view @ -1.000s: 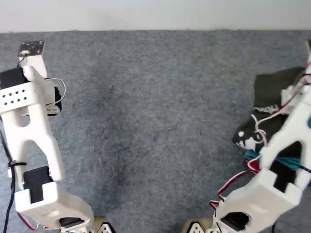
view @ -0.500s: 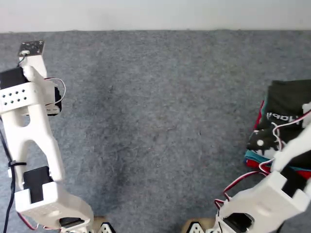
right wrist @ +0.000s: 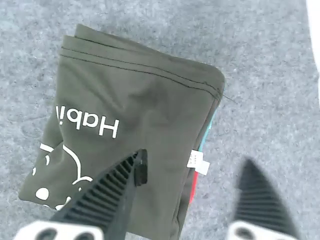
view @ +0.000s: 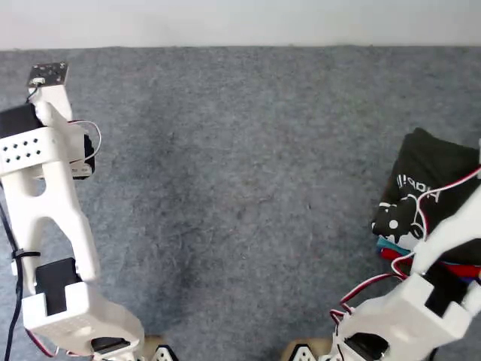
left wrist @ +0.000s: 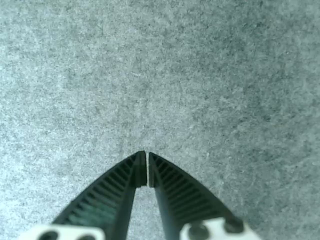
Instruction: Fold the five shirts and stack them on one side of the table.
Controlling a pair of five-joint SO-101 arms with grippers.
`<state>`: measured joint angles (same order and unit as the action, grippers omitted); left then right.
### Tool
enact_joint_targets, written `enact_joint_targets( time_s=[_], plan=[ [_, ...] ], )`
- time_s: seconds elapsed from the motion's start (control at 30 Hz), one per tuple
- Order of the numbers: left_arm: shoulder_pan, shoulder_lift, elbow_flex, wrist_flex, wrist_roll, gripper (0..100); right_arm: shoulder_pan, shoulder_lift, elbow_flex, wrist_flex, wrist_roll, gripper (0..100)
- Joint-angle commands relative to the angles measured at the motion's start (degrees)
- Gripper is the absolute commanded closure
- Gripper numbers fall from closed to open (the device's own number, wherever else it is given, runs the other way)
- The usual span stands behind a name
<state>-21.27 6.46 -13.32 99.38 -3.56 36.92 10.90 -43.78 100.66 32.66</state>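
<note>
A folded dark shirt [right wrist: 130,120] with white print lies on top of a stack at the table's right edge, also seen from above as the dark shirt [view: 428,188]. Teal and red shirt edges [view: 391,247] peek out beneath it. My right gripper [right wrist: 192,172] hangs open well above the stack's edge, one finger [right wrist: 125,185] over the dark shirt, holding nothing. My left gripper [left wrist: 147,167] is shut and empty above bare grey carpet, at the far left of the table.
Grey carpet [view: 248,173] covers the table, with a wide bare stretch between the arms. The left arm [view: 52,188] stands along the left edge and the right arm [view: 413,301] rises from the bottom right. A pale wall borders the far side.
The right arm has drawn back toward its base, uncovering the stack. The dark shirt, bunched under the arm before, now lies flat on top. The left arm has not moved.
</note>
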Motion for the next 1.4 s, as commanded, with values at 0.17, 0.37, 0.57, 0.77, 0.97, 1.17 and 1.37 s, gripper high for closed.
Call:
enact_joint_targets(
  time_s=[0.17, 0.37, 0.57, 0.77, 0.97, 1.17, 1.37],
  plan=[
    [-0.18, -2.11, -0.22, 1.05, -0.26, 99, 3.74, 17.63, -2.20, -11.91, 11.34, 97.4],
    [0.00, -2.11, -0.22, 1.05, -0.26, 99, 8.40, 25.80, -2.46, -23.78, 13.45, 98.5],
    [0.00, -2.11, -0.13, 0.97, -0.26, 99, 2.95, 16.31, -6.86, -12.09, 13.27, 98.4],
    [0.00, -2.29, -0.13, 0.97, -0.26, 99, -1.89, 9.71, -7.56, 2.07, 13.27, 98.4],
    [2.02, -3.34, -0.22, 1.14, 0.26, 99, -2.33, 4.35, -0.44, 2.33, 6.51, 98.4],
    [8.62, -14.07, -0.22, 1.05, 3.87, 99, -6.20, -9.71, 14.15, 2.33, 3.78, 98.4],
    [14.51, -21.63, 5.05, 0.97, 4.13, 99, -13.67, -23.96, 32.79, 2.15, -9.23, 98.4]
  ],
)
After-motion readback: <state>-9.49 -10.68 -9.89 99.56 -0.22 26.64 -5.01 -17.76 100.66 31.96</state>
